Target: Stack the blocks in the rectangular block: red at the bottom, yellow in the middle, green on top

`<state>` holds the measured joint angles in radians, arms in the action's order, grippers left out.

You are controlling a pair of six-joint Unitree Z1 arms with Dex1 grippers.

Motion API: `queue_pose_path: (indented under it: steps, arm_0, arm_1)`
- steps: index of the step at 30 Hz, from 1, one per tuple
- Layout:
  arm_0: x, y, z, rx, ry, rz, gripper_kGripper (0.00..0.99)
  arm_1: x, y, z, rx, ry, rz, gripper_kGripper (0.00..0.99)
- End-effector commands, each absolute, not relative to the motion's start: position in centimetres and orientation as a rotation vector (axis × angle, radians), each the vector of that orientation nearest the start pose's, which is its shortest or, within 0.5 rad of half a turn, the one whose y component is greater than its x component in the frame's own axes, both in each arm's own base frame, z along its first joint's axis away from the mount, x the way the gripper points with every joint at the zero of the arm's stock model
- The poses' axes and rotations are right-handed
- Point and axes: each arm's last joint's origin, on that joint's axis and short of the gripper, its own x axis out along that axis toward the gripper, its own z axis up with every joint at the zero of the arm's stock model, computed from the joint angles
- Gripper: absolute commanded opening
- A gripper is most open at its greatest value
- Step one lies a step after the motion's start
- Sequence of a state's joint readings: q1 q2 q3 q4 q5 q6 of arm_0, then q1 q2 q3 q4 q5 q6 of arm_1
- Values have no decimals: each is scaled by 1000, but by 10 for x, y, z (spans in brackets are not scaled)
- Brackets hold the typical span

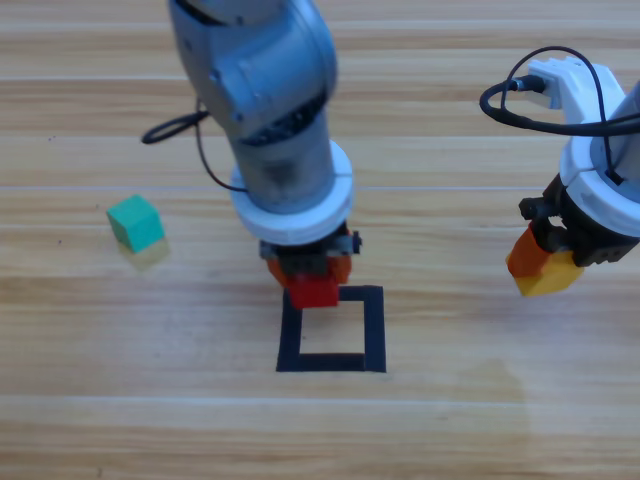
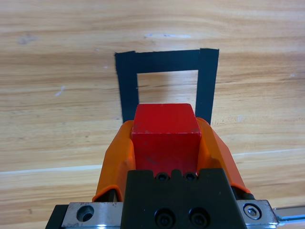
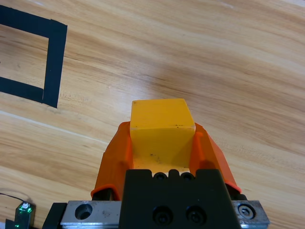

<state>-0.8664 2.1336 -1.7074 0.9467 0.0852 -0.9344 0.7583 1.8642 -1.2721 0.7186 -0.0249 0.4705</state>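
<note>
Red cube [image 2: 165, 131] clamped in left gripper [image 2: 165, 143], yellow cube [image 3: 162, 131] clamped in right gripper [image 3: 162, 143]

bare wood inside tape outline [image 1: 374, 330], green cube [image 1: 135, 222] well left

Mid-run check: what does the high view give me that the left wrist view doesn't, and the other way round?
Only the high view shows the green cube lying apart at the table's left, and the right gripper off to the right, shut on the yellow cube.

Only the left wrist view shows the tape square close up, its hollow centre bare, beyond the cube.

Both show the left gripper shut on the red cube at the square's edge, and the wooden table.
</note>
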Motion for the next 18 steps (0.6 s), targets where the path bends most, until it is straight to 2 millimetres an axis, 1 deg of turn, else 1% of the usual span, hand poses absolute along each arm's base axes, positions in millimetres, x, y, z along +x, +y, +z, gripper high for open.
queue_pose_path:
  steps: [1, 6, 12, 18]
  arm_0:
    - [275, -354, 210, -63, 1437, -16, 8]
    - [276, -363, 195, -17, 1462, -29, 8]
    - [280, -369, 188, 12, 1476, -25, 8]
    - [281, -369, 186, 24, 1476, -27, 8]
  arm_1:
    - [252, 252, 224, -146, 1394, 336, 0]
    - [252, 252, 222, -131, 1409, 332, 0]
    - [253, 253, 219, -129, 1417, 326, 0]
    - [251, 253, 216, -116, 1439, 334, 0]
